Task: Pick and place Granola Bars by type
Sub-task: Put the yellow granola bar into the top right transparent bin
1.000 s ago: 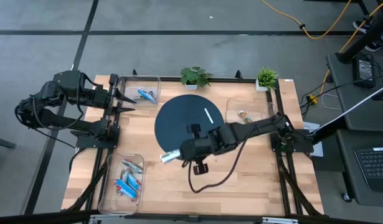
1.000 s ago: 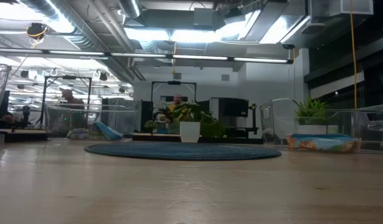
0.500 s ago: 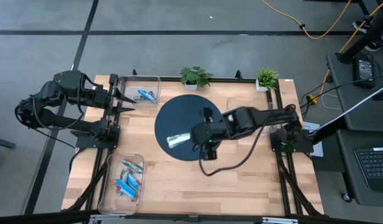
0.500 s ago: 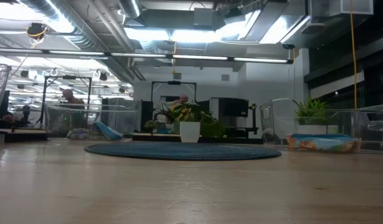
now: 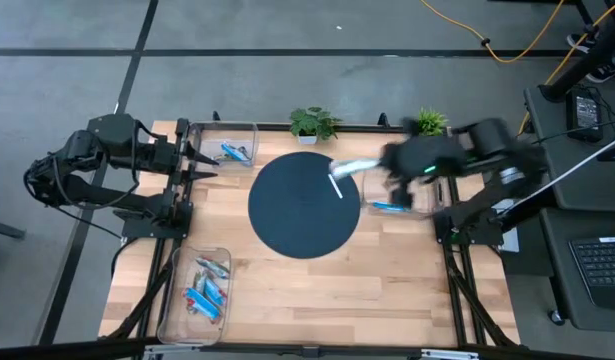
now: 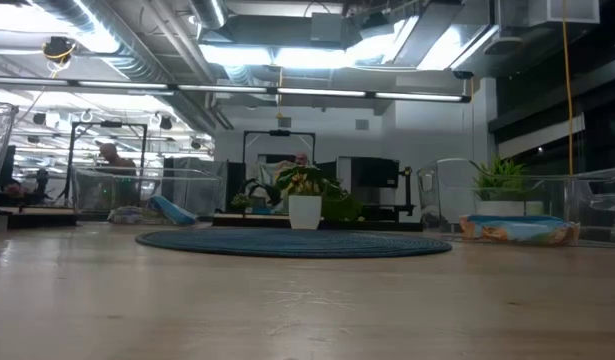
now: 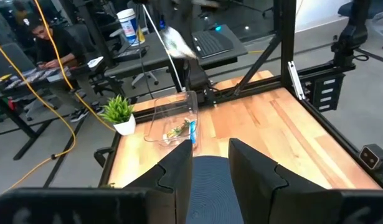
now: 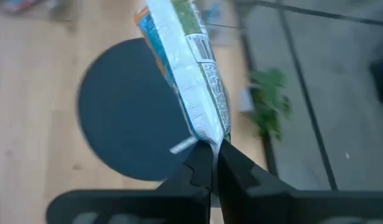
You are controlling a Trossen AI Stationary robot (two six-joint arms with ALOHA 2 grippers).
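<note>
My right gripper [image 5: 379, 164] is above the far right edge of the dark round mat [image 5: 287, 215], beside the clear right bin [image 5: 372, 170]. It is shut on a granola bar [image 5: 352, 167] with a silver, green, blue and orange wrapper [image 8: 182, 62]. The right bin holds a blue bar [image 7: 192, 130] and a greenish-brown one [image 7: 175, 132]. My left gripper [image 5: 205, 165] waits open at the table's left edge, by the far left bin [image 5: 249, 128]. It also shows open in the left wrist view [image 7: 210, 163]. My right gripper pinches the flat crimped end [image 8: 211, 139] of the bar's wrapper between its two fingers [image 8: 197, 171]. The bar sticks out past the fingertips in line with them. It is lifted clear of the mat and table and points toward the table's left.
The far left bin holds blue bars [image 5: 233, 152]. A near left bin [image 5: 177, 262] holds several bars [image 5: 205, 288]. A thin white mark [image 5: 337, 187] lies on the mat. Two potted plants [image 5: 312, 123] [image 5: 427, 125] stand at the far edge. People and desks show in the room beyond.
My right gripper has carried the bar from the mat's near edge up and toward the table's far right. It has crossed the mat to the right bin's side, and the arm has swung back. The bar stays held by its end and clear of the table.
</note>
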